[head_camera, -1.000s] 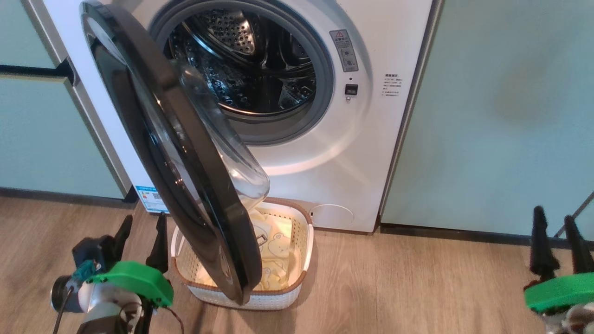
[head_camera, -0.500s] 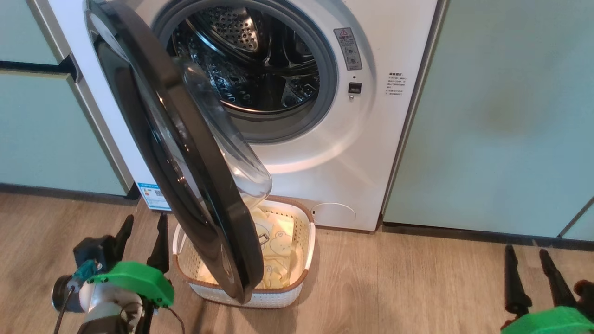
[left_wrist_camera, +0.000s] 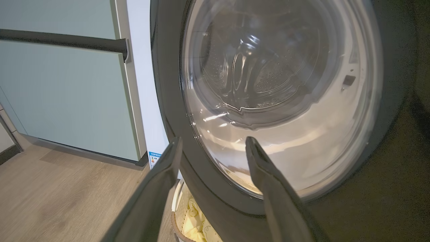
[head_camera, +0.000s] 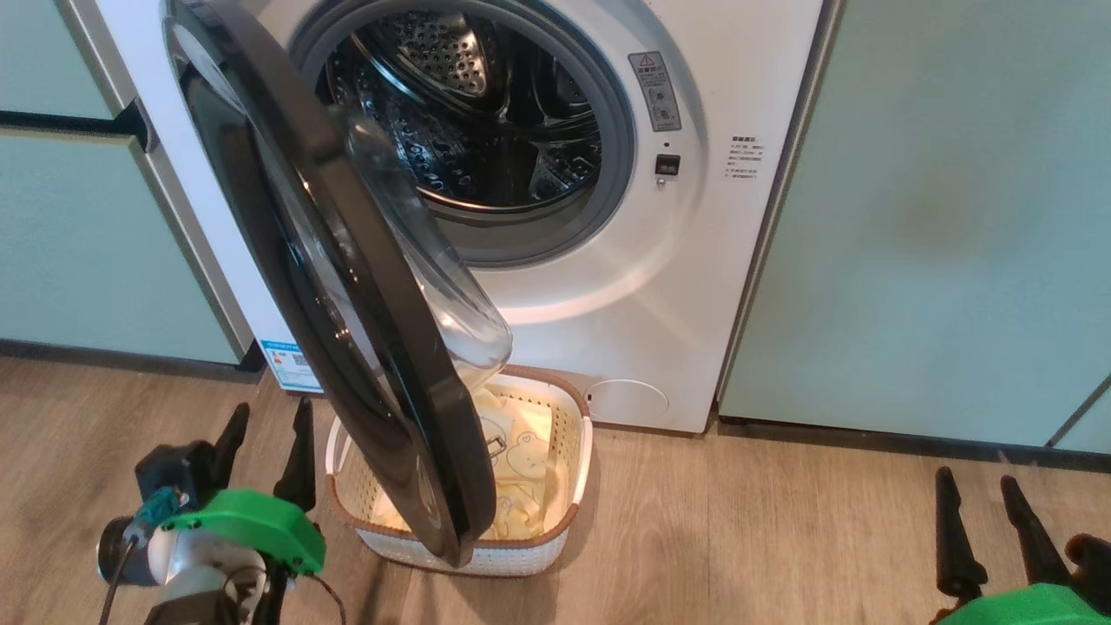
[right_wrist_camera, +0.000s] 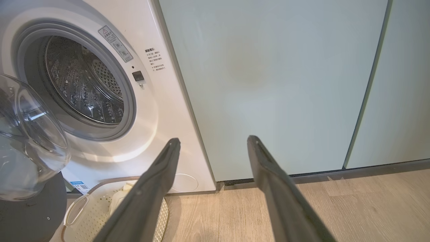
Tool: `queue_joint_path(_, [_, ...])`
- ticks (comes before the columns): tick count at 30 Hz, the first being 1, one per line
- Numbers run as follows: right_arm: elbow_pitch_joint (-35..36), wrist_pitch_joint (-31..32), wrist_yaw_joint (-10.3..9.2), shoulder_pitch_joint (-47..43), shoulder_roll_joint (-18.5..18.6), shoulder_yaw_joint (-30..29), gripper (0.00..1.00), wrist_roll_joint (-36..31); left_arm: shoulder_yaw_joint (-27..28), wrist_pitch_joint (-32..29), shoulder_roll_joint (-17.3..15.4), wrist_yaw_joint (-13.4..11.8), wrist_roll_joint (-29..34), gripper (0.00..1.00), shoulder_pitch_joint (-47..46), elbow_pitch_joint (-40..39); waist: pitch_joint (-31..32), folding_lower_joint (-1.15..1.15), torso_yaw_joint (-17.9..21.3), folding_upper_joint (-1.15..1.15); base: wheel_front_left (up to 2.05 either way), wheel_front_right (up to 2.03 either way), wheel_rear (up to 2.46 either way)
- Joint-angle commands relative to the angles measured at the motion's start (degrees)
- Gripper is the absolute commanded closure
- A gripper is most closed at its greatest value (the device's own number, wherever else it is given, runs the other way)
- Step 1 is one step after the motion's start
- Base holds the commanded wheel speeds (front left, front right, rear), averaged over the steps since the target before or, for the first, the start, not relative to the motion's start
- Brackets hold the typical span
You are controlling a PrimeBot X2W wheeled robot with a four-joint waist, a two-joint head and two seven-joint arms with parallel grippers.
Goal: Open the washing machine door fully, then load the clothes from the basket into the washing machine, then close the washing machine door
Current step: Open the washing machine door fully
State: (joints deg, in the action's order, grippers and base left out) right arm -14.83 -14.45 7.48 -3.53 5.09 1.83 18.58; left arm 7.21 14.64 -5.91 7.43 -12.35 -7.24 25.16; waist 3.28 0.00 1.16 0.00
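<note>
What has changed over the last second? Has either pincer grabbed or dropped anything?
The right pincer slid down and left in the head view, towards the bottom edge, open and empty. The head camera itself shifted slightly. Nothing was taken hold of or let go. The left pincer, also open, the partly open glossy black round door, the cream perforated basket and the pale yellow bear-print clothes in it stayed put.
</note>
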Motion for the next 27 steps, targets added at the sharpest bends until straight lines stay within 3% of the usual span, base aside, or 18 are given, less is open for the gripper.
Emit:
queue_joint_path(1, [1.9,-0.54,0.01,1.79,0.6,1.17,0.0,-0.61,1.86,0.36,-1.41,0.05,-0.54,0.0,-2.84,-1.33,-0.02,0.0,-0.07,0.0,0.0,0.0,0.0])
queue_joint_path(2, [1.92,-0.54,0.01,1.82,0.59,1.18,0.0,-0.66,2.12,0.36,-1.38,0.05,-0.68,0.0,-2.9,-1.34,-0.04,0.0,-0.08,0.0,0.0,0.0,0.0])
queue_joint_path(3, [1.92,-0.54,0.01,1.85,0.59,1.2,0.0,-0.69,2.41,0.36,-1.35,0.05,-0.69,0.11,-2.93,-1.5,-0.06,0.0,-0.09,0.0,0.0,0.0,0.0])
queue_joint_path(4, [1.91,-0.54,0.01,1.87,0.59,1.23,0.0,-0.71,2.56,0.36,-1.33,0.05,-0.69,0.49,-2.93,-1.6,-0.08,0.0,-0.1,0.0,0.0,0.0,0.0])
queue_joint_path(6, [1.84,-0.54,0.01,1.88,0.6,1.28,0.0,-0.75,3.11,0.36,-1.26,0.05,-0.92,1.0,-3.06,-2.13,-0.11,0.0,-0.12,0.0,0.0,0.0,0.0])
queue_joint_path(18, [1.43,-0.54,0.01,1.52,0.45,1.47,0.0,-0.57,11.56,0.35,-1.45,-0.55,-5.61,1.0,-8.84,-7.7,0.11,0.0,-0.92,0.0,0.0,0.0,0.0])
queue_joint_path(23, [1.02,-0.54,0.01,1.35,0.77,2.25,0.0,-0.49,11.31,-2.45,-3.13,-0.67,-7.02,1.0,-14.89,-14.93,0.37,0.0,-1.47,0.0,0.0,0.0,0.0])
queue_joint_path(27, [0.68,-0.54,0.01,1.66,1.27,2.57,0.0,-0.09,9.17,-6.87,-2.52,-1.11,-8.58,1.0,-20.14,-25.17,0.55,0.0,-1.77,0.0,0.0,0.0,0.0])
